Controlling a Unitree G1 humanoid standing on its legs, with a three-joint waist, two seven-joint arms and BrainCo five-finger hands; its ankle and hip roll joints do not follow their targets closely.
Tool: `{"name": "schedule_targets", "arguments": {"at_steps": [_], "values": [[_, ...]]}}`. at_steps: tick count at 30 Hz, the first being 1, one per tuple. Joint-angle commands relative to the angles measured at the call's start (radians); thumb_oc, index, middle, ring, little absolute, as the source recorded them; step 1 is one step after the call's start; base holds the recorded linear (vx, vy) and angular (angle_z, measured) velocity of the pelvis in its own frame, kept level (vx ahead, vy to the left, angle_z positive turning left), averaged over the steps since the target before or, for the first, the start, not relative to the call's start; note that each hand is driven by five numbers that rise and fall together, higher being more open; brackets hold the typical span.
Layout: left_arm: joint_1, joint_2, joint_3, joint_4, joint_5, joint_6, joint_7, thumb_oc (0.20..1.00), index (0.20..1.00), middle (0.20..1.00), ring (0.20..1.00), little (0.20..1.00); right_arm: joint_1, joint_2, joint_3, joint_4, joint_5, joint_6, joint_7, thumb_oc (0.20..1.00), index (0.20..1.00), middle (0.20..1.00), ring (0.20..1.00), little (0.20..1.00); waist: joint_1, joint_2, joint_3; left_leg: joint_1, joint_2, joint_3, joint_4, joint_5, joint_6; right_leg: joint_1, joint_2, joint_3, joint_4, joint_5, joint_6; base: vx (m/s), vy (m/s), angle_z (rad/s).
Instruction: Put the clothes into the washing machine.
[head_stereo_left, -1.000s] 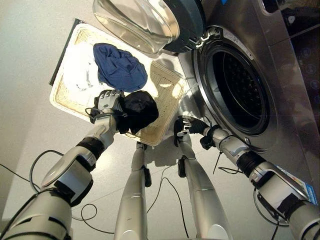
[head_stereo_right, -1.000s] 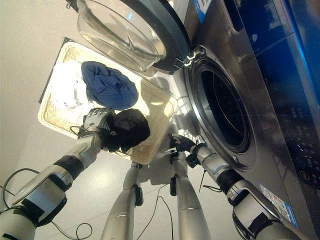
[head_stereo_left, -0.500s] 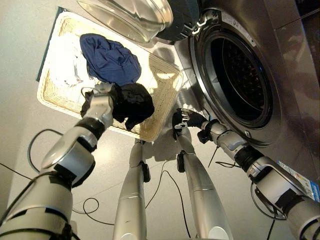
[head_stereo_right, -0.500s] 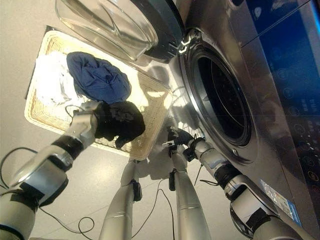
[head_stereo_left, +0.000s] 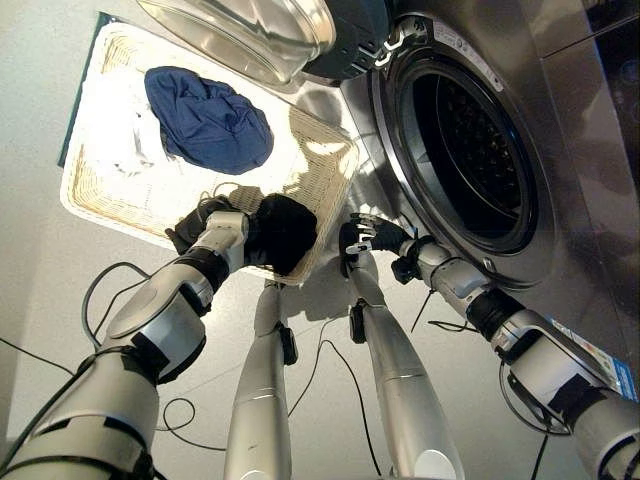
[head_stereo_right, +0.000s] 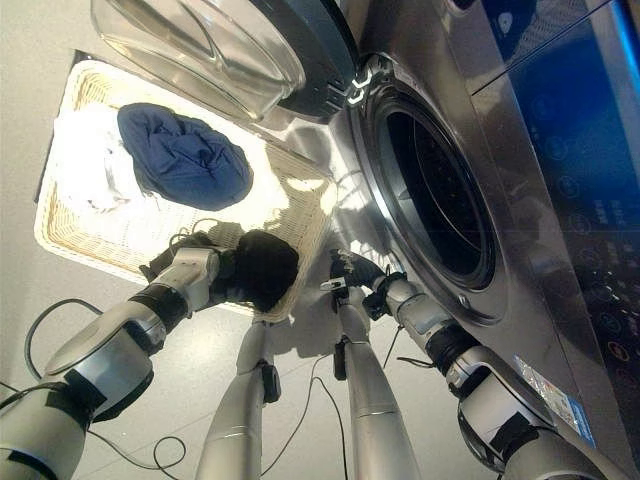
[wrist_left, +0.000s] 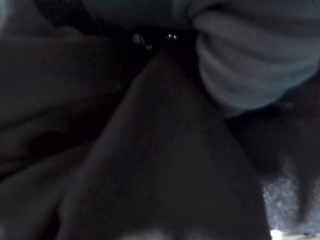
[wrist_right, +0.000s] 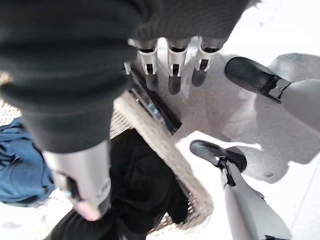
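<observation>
- Left hand (head_stereo_left: 212, 228) clutches the black garment (head_stereo_left: 283, 232) at the basket's (head_stereo_left: 85, 195) near right corner, ready to carry it to the right hand.
- Right hand (head_stereo_left: 362, 236), fingers relaxed, hovers empty beside the basket.

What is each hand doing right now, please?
Left hand: shut on the black garment.
Right hand: open, holding nothing.

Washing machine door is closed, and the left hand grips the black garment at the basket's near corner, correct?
Not quite: the washing machine door is swung open, as the left eye view shows, with the drum exposed. The left hand does grip the black garment at the wicker basket's near corner.
</observation>
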Motion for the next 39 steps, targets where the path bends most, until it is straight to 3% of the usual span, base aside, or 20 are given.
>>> {"name": "schedule_targets", "arguments": {"at_steps": [1, 2, 4, 7, 9, 13, 15, 22, 30, 39], "values": [[0.071, 0.01, 0.084, -0.029, -0.2, -0.052, 0.13, 0.2, 0.2, 0.2, 0.2, 0.2, 0.031, 0.019, -0.037, -0.025, 0.041, -0.039, -0.005, 1.0, 1.0, 1.0, 1.0, 1.0, 0.021, -0.032, -0.013, 0.003, -0.036, 0.065, -0.025, 0.0, -0.054, 0.057, 0.011, 0.004, -0.183, 0.141, 0.113, 0.0, 0.0, 0.0], [0.085, 0.017, 0.118, -0.054, -0.315, -0.084, 0.185, 0.2, 0.2, 0.2, 0.2, 0.2, 0.036, 0.015, -0.041, -0.039, 0.043, -0.035, -0.013, 1.0, 1.0, 1.0, 1.0, 1.0, 0.027, -0.031, -0.013, 0.011, -0.038, 0.062, -0.028, 0.001, -0.054, 0.065, 0.01, 0.0, -0.186, 0.141, 0.114, -0.04, -0.002, 0.02], [0.097, 0.022, 0.142, -0.083, -0.387, -0.099, 0.212, 0.2, 0.2, 0.2, 0.2, 0.2, 0.041, 0.011, -0.042, -0.049, 0.045, -0.033, -0.018, 1.0, 1.0, 1.0, 1.0, 1.0, 0.031, -0.029, -0.013, 0.016, -0.038, 0.059, -0.03, 0.001, -0.054, 0.071, 0.008, -0.003, -0.187, 0.142, 0.114, -0.01, -0.005, 0.02], [0.182, 0.032, 0.269, -0.215, -0.675, -0.197, 0.268, 0.2, 0.2, 0.2, 0.2, 0.2, 0.09, 0.0, -0.067, -0.108, 0.042, -0.033, -0.047, 1.0, 1.0, 1.0, 1.0, 1.0, 0.051, -0.02, -0.013, 0.036, -0.044, 0.043, -0.031, 0.001, -0.049, 0.095, 0.001, -0.017, -0.186, 0.139, 0.115, -0.04, -0.016, 0.09], [0.215, 0.031, 0.3, -0.255, -0.729, -0.226, 0.273, 0.2, 0.2, 0.2, 0.2, 0.2, 0.105, -0.004, -0.074, -0.124, 0.043, -0.039, -0.058, 1.0, 1.0, 1.0, 1.0, 1.0, 0.058, -0.016, -0.013, 0.042, -0.046, 0.039, -0.031, 0.001, -0.048, 0.102, -0.002, -0.022, -0.184, 0.138, 0.115, -0.03, -0.008, 0.08], [0.367, 0.044, 0.375, -0.448, -0.799, -0.347, 0.276, 0.2, 0.2, 0.2, 0.2, 0.2, 0.171, -0.006, -0.112, -0.207, 0.055, -0.055, -0.092, 1.0, 1.0, 1.0, 1.0, 1.0, 0.091, 0.006, -0.013, 0.061, -0.058, 0.009, -0.031, -0.008, -0.035, 0.126, -0.017, -0.039, -0.176, 0.127, 0.115, -0.03, -0.011, 0.04], [0.412, 0.051, 0.387, -0.522, -0.785, -0.367, 0.272, 0.2, 0.2, 0.2, 0.2, 0.2, 0.185, 0.001, -0.124, -0.23, 0.066, -0.058, -0.09, 1.0, 1.0, 1.0, 1.0, 1.0, 0.102, 0.013, -0.013, 0.071, -0.061, 0.0, -0.033, -0.012, -0.031, 0.138, -0.021, -0.045, -0.176, 0.123, 0.115, -0.03, -0.021, 0.18], [0.489, 0.079, 0.393, -0.705, -0.768, -0.387, 0.23, 0.2, 0.2, 0.2, 0.2, 0.2, 0.189, 0.006, -0.13, -0.28, 0.073, -0.078, -0.068, 1.0, 1.0, 1.0, 1.0, 1.0, 0.127, 0.029, -0.013, 0.095, -0.068, -0.02, -0.038, -0.019, -0.018, 0.168, -0.024, -0.058, -0.179, 0.113, 0.115, -0.03, -0.001, 0.08], [0.48, 0.101, 0.35, -0.793, -0.767, -0.351, 0.14, 0.2, 0.2, 0.2, 0.2, 0.2, 0.167, 0.015, -0.119, -0.291, 0.091, -0.107, -0.055, 1.0, 1.0, 1.0, 1.0, 1.0, 0.138, 0.031, -0.013, 0.114, -0.074, -0.035, -0.037, -0.023, -0.007, 0.187, -0.023, -0.057, -0.173, 0.106, 0.114, -0.01, -0.001, 0.05], [0.47, 0.12, 0.317, -0.856, -0.862, -0.355, 0.025, 0.2, 0.2, 0.2, 0.2, 0.2, 0.152, 0.004, -0.08, -0.289, 0.11, -0.055, 0.035, 1.0, 1.0, 1.0, 1.0, 1.0, 0.143, 0.032, -0.013, 0.135, -0.076, -0.036, -0.034, -0.026, -0.003, 0.21, -0.023, -0.06, -0.162, 0.094, 0.114, 0.0, 0.0, 0.0]]}}
